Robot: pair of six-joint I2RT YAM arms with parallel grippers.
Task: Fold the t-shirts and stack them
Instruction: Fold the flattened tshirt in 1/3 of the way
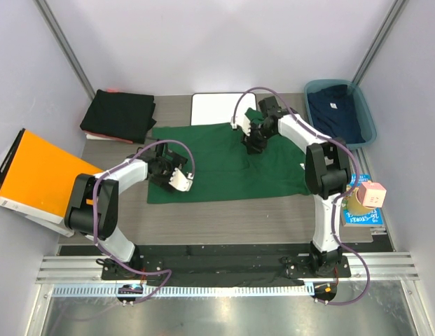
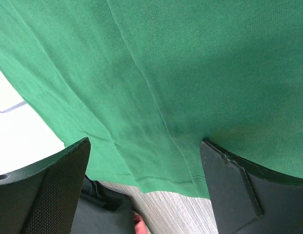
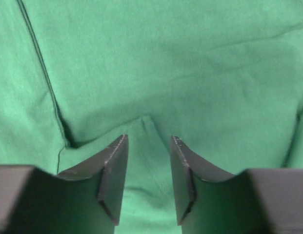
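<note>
A dark green t-shirt (image 1: 224, 164) lies spread flat in the middle of the table. My left gripper (image 1: 176, 178) hovers over its left hem and stands wide open. In the left wrist view the hem (image 2: 190, 73) runs between the two fingers of that gripper (image 2: 145, 142), unpinched. My right gripper (image 1: 253, 136) rests on the shirt's upper middle. Its jaws (image 3: 149, 137) are apart, with a raised ridge of green cloth (image 3: 166, 58) loose between them. Black folded t-shirts (image 1: 119, 115) are stacked at the back left. A navy t-shirt (image 1: 335, 112) lies in the bin.
A teal bin (image 1: 364, 105) stands at the back right and a white board (image 1: 217, 108) behind the green shirt. An orange folder (image 1: 42, 175) leans at the left edge. A pink and tan object (image 1: 364, 199) sits on a blue book at the right.
</note>
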